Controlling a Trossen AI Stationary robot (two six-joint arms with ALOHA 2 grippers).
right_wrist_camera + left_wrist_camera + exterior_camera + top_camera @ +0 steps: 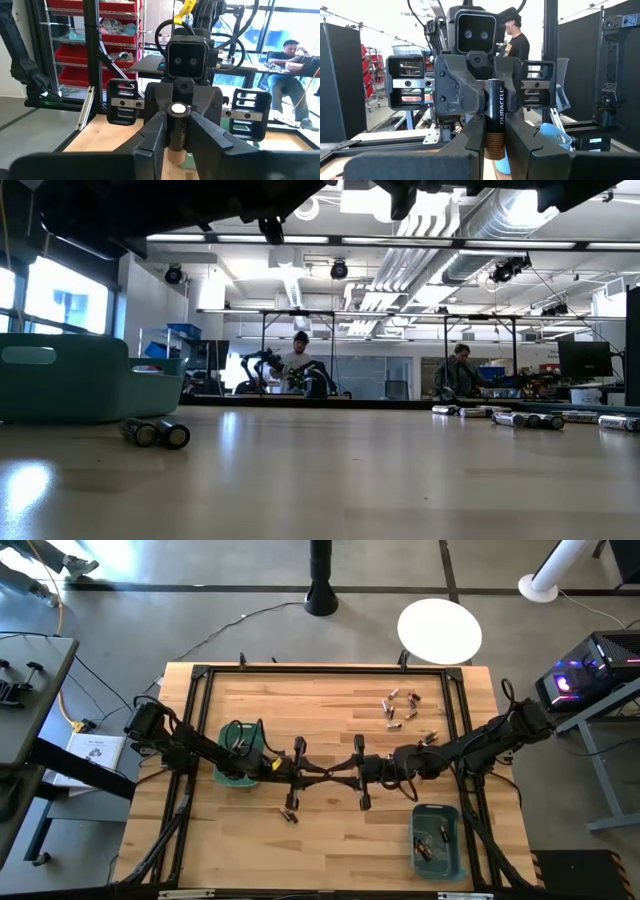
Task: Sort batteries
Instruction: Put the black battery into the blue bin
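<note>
Two dark robot arms meet nose to nose above the middle of the pale wooden counter [330,715], the left hand [318,772] and the right hand [341,774] both pinching one black, copper-banded cylindrical battery [494,118] between them, each hand's fingers pressed against its sides. A pair of loose dark batteries [289,814] lies on the boards just beneath the meeting point, while a scatter of silvery and dark batteries [402,708] sits near the counter's far right corner. One teal rectangular plastic bin [232,768] sits under the left arm and another teal bin [438,841], holding several cells, sits by the right near edge; people sit at desks in the room beyond.
</note>
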